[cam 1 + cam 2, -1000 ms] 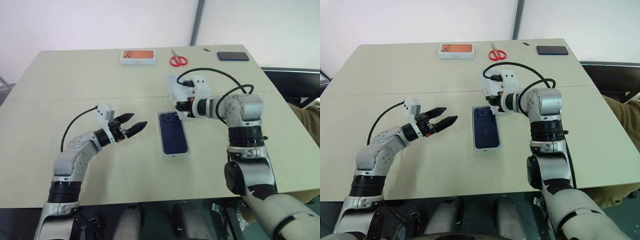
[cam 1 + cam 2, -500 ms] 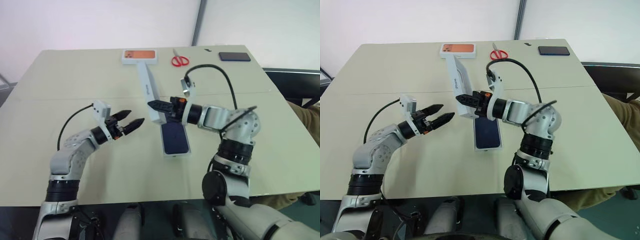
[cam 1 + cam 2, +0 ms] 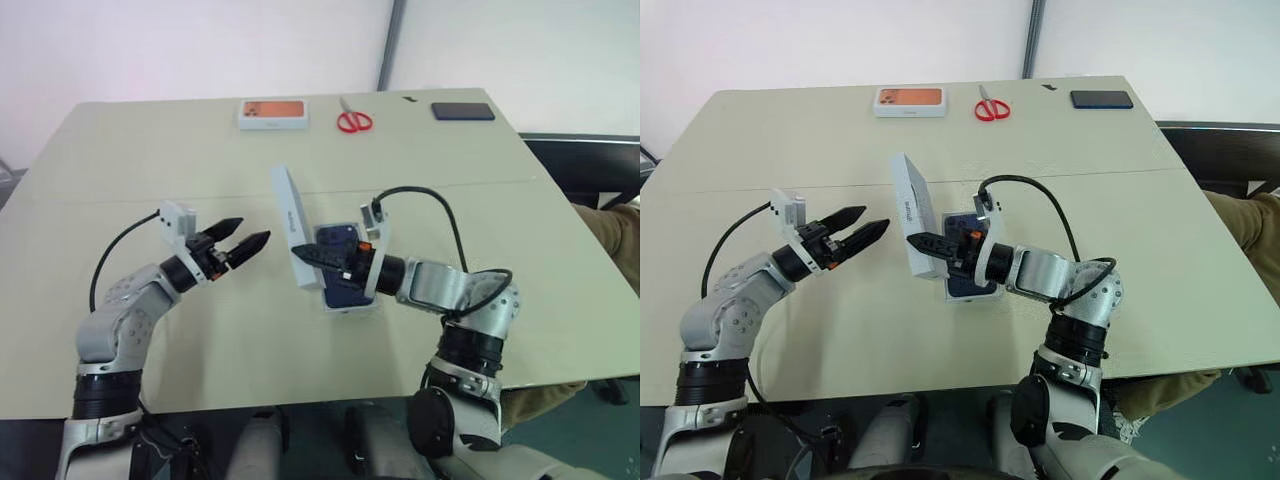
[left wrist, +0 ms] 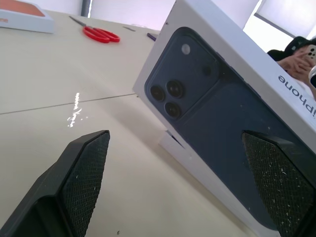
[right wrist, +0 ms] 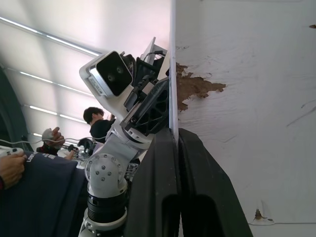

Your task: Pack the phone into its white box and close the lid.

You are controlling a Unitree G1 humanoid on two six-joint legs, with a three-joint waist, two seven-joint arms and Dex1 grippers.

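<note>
On the tan surface (image 3: pixel 150 330) the phone (image 3: pixel 962 270) lies in what seems to be the white box (image 3: pixel 350 307). The right gripper (image 3: pixel 922 242), fingers clamped on the lid's (image 3: pixel 293 225) wall, holds it on edge above. The left gripper (image 3: pixel 246 247) waits beside it, fingers apart. Closing is in hand: next, level and lower the lid squarely.
</note>
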